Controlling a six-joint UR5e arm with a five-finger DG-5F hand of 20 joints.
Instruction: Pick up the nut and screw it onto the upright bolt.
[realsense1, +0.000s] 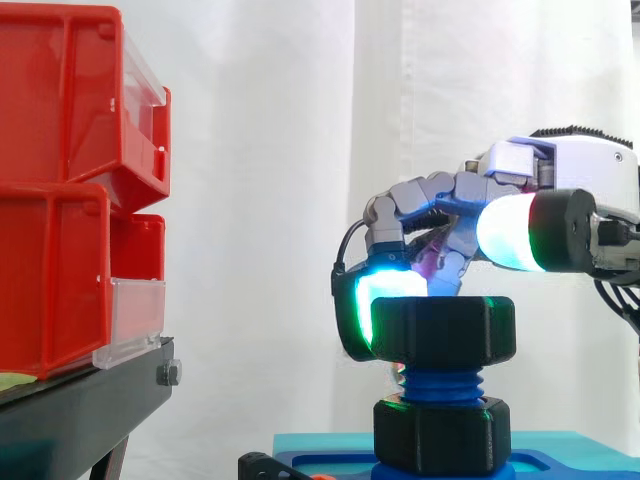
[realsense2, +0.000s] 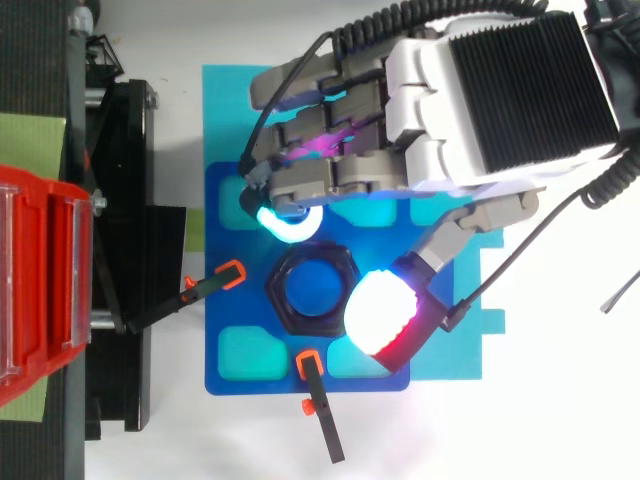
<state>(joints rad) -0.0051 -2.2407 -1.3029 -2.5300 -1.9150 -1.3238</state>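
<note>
Gripping hand: the hand (realsense2: 500, 90) is curled round the black hex nut (realsense1: 445, 330). One cyan fingertip (realsense1: 385, 300) is hooked down against a flank, and the thumb pad (realsense2: 380, 312) is on the opposite side.
Nut location: on top of the blue upright bolt (realsense1: 440, 385), with bare threads below it. A second black nut (realsense1: 440, 435) sits at the bolt's foot.
Handling: looks like rigid printed plastic, so probably light and stiff, with smooth faces. The coarse thread may cross-thread if the nut tilts, so keep it level.
Where to hold: on opposite flats, with the pads low on the flanks rather than on the corners or the top rim.
Side view adds: height. The thumb pad (realsense1: 510, 232) sits above the nut's top edge, so I can't confirm it is touching. This view also shows how much thread is exposed.
Top view adds: the bolt end (realsense2: 315, 290) is centred in the nut bore. The fingertip (realsense2: 285, 222) and thumb sit roughly across the hex from each other. The blue fixture plate (realsense2: 215, 370) is held by two orange-tipped clamps (realsense2: 210, 285).
</note>
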